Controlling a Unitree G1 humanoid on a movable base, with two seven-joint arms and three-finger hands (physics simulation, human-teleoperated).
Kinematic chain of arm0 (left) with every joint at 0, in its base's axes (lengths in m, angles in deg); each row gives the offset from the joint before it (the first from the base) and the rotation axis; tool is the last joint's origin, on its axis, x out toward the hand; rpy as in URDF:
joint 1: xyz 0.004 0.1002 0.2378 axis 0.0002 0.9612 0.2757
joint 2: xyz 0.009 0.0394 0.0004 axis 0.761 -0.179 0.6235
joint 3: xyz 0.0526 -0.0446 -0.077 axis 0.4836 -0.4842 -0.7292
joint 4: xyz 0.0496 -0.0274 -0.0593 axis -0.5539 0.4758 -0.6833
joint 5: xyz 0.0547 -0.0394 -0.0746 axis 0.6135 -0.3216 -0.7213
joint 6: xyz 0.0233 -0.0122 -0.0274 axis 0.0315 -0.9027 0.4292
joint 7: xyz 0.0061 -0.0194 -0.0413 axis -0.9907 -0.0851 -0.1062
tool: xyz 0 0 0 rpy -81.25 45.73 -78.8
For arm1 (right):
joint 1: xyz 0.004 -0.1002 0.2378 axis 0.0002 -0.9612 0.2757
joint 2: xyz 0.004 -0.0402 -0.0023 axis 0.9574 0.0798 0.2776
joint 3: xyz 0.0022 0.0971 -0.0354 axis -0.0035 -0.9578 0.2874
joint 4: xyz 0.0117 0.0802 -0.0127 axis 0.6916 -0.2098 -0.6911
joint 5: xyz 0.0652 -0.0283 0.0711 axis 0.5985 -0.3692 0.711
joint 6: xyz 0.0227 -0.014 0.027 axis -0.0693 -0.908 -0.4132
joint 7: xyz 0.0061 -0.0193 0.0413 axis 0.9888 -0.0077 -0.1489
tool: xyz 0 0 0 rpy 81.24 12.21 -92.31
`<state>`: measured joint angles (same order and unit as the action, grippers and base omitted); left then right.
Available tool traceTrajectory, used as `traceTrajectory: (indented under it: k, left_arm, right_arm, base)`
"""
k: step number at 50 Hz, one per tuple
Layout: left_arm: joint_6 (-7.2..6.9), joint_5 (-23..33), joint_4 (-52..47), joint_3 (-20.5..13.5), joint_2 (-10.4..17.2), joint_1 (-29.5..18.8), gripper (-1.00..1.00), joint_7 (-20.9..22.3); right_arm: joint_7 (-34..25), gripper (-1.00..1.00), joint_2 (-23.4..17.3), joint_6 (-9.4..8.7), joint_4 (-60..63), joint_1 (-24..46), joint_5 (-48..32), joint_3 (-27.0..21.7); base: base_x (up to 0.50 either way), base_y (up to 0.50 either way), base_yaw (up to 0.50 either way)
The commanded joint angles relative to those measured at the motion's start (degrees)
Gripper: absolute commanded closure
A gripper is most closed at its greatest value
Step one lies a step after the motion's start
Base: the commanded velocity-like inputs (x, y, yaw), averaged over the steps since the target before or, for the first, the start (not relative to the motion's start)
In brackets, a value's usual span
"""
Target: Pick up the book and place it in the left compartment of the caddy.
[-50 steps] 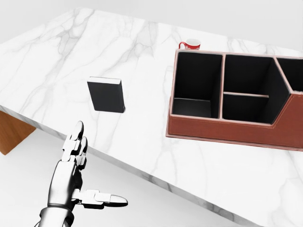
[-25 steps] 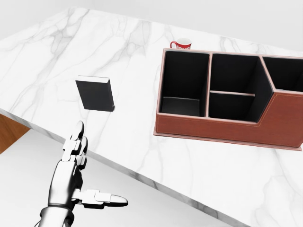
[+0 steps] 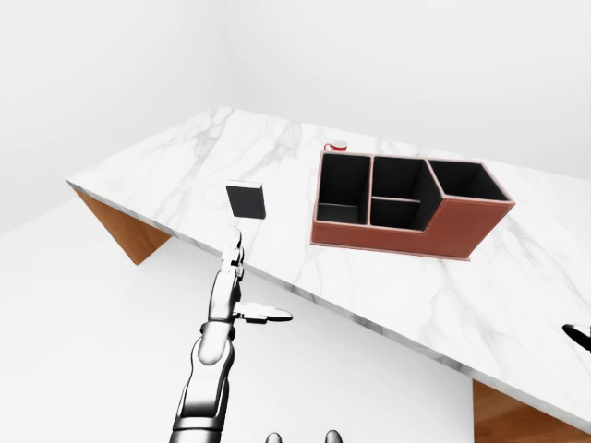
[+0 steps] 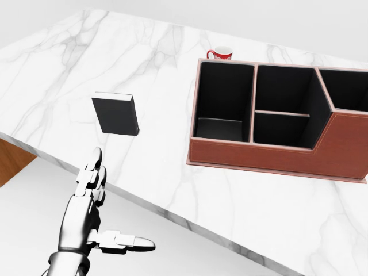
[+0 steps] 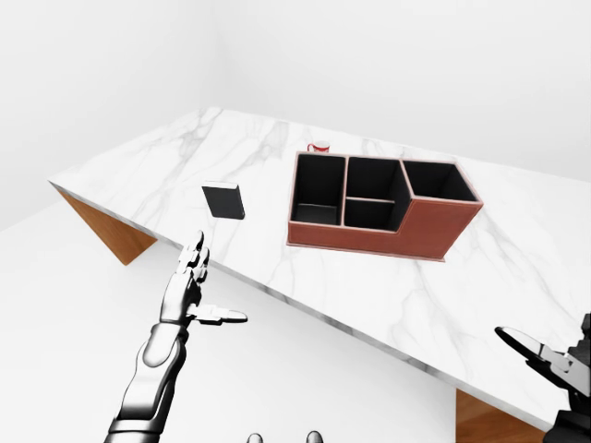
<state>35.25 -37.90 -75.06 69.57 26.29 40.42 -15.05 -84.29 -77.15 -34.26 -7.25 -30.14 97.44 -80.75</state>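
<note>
Book (image 4: 115,115): a dark volume standing upright on the white marble tabletop (image 4: 276,201), near the tabletop's lower-left edge in the head view, untouched and well apart from the caddy (image 4: 276,150) at its 3 o'clock; the caddy is a red-brown box with black compartments, its left compartment (image 4: 224,103) open and apparently empty; a red-and-white mug (image 4: 221,54) stands just beyond the caddy's upper rim, at about 12 o'clock from that compartment.

Left hand (image 4: 86,215): raised below the tabletop edge, at roughly 6 o'clock from the book, not yet over the marble; fingers (image 4: 92,169) apart and extended straight toward the book, thumb splayed out toward 3 o'clock; nothing held.

Right hand (image 5: 554,360): low at the right border of the right-eye view, near the tabletop's edge and well away from the task's things; fingers appear spread, holding nothing.

Step in hand, as judged: the reach to the book. To do it well, the left hand should travel up and over the tabletop edge toward 12 o'clock, keep the fingers parted until they straddle the book's narrow sides, and close only once the book sits between them; the upright book offers plenty of height to grip.
</note>
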Motion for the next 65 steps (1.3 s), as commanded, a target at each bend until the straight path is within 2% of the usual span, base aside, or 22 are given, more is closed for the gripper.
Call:
traceTrajectory:
  k: [1,29,65]
  left_arm:
    - [0.00,0.00,-0.90,0.13,-0.06,0.40,-1.00,0.03]
    - [0.00,-0.14,-0.54,0.18,-0.02,0.29,-1.00,0.29]
    - [0.00,-1.23,-4.65,1.86,-0.34,2.37,-1.00,3.84]
  right_arm:
    - [0.01,-1.00,-0.05,0.00,-0.68,0.14,-0.51,0.31]
    - [0.40,-1.00,-0.12,0.00,-0.45,0.10,-0.31,0.16]
    - [0.15,-1.00,0.00,0.00,-0.40,0.05,-0.65,0.25]
  base:
    - [0.18,0.10,0.00]
    - [0.18,0.09,0.00]
    - [0.16,0.05,0.00]
